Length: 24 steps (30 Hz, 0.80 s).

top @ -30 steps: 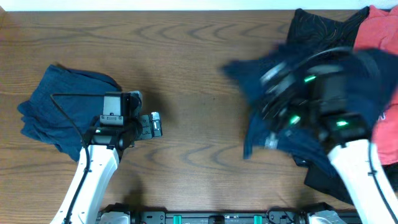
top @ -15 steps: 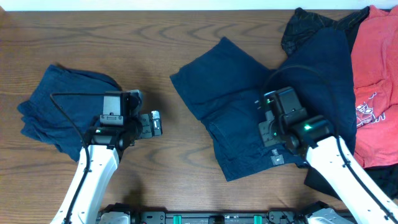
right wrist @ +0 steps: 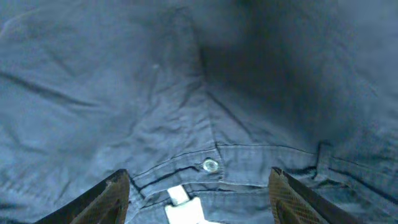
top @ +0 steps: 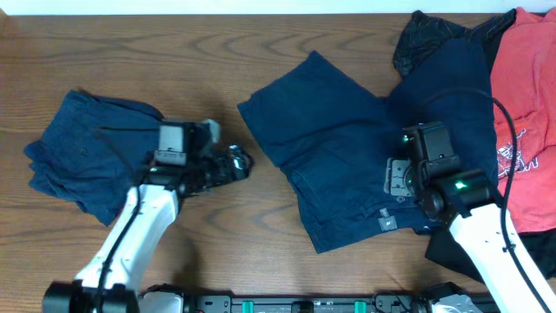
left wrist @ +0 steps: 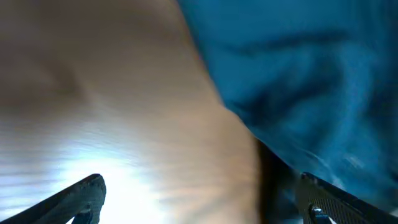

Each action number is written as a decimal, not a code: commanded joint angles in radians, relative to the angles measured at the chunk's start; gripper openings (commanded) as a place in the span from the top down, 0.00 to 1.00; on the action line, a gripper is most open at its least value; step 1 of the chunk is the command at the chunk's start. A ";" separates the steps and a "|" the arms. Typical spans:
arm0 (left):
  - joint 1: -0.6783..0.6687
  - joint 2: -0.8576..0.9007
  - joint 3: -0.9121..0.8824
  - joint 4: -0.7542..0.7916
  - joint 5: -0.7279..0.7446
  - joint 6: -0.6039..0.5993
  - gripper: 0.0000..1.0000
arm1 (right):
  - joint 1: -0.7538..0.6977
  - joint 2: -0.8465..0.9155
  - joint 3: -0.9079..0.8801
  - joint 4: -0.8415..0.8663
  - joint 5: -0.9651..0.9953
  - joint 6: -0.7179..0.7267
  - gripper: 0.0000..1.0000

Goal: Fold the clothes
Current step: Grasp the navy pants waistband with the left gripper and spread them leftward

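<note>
Of the clothes, a pair of navy shorts (top: 330, 148) lies spread out flat at the table's middle. My right gripper (top: 395, 178) hovers open over its waistband, above the metal button (right wrist: 211, 165) and white label (right wrist: 183, 205), and grips nothing (right wrist: 199, 199). My left gripper (top: 239, 165) is open just left of the shorts' edge. In the blurred left wrist view, the left gripper (left wrist: 202, 199) is over bare wood and the navy fabric (left wrist: 311, 81) fills the upper right. A folded navy piece (top: 82, 152) sits at the far left.
A coral-red printed T-shirt (top: 526, 113) and a black patterned garment (top: 426, 35) are heaped at the right edge. Bare wooden table (top: 217, 52) shows between the folded piece and the shorts.
The right gripper swung the navy shorts out, opened and let go; they now lie spread. The left arm has moved right towards the shorts' edge.
</note>
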 commanded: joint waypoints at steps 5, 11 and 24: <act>-0.238 0.136 0.001 0.027 0.122 -0.221 0.02 | -0.081 -0.009 0.005 0.003 0.020 0.056 0.28; -0.436 0.268 0.001 0.219 0.093 -0.298 0.02 | -0.109 -0.009 0.005 0.002 0.020 0.055 0.26; -0.414 0.311 0.069 -0.053 -0.076 -0.105 0.94 | -0.118 -0.009 0.005 -0.005 0.025 0.047 0.29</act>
